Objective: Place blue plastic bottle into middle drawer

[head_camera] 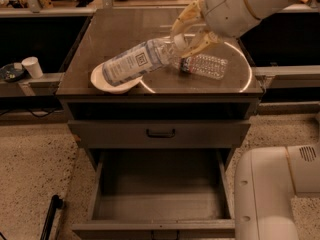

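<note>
Grey is the cabinet top (125,31), and my gripper (184,43) hangs over it, at about 2 o'clock from its middle. My gripper is clenched on the blue plastic bottle (136,62), pinching it at the cap end. The bottle is tipped and up off the top, and its long body reaches away from my gripper toward 8 o'clock. Its bottom end is over a white bowl (107,85) that sits near the front left edge of the top; I cannot tell if the bottle touches the bowl. Just beside my gripper, at 4 o'clock, a clear ribbed bottle (206,66) lies on its side on the top. Below the top, at 6 o'clock, is a shut drawer front (210,133) with a black handle (160,133). Under that, the middle drawer (160,206) is pulled out, and I can see its grey floor. My white base (275,194) stands at the drawer's 3 o'clock. Far off at 9 o'clock, a small white cup (33,66) sits on a ledge.
</note>
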You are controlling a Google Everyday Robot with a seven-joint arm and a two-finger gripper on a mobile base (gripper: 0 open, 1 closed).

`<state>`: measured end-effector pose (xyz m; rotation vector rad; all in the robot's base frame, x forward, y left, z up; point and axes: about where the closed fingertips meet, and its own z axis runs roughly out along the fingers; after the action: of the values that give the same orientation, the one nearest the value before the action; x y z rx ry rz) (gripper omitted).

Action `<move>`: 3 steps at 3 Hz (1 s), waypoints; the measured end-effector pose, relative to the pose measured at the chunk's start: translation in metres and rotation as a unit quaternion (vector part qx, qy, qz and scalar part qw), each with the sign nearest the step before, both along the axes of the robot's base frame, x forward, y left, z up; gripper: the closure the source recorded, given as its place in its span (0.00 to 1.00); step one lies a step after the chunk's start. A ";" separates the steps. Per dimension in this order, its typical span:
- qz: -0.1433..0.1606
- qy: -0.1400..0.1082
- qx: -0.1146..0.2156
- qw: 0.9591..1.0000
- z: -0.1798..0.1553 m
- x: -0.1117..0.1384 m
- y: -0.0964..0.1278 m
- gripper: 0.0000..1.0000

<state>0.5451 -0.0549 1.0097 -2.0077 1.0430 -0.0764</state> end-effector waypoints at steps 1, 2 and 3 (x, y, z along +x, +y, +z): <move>0.047 -0.005 -0.057 0.997 -0.021 -0.004 0.022 1.00; 0.095 -0.036 -0.163 0.981 -0.064 0.000 0.027 1.00; 0.148 -0.073 -0.288 0.943 -0.112 -0.003 0.002 1.00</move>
<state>0.5418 -0.0533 0.8974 -2.6175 0.6550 -0.4040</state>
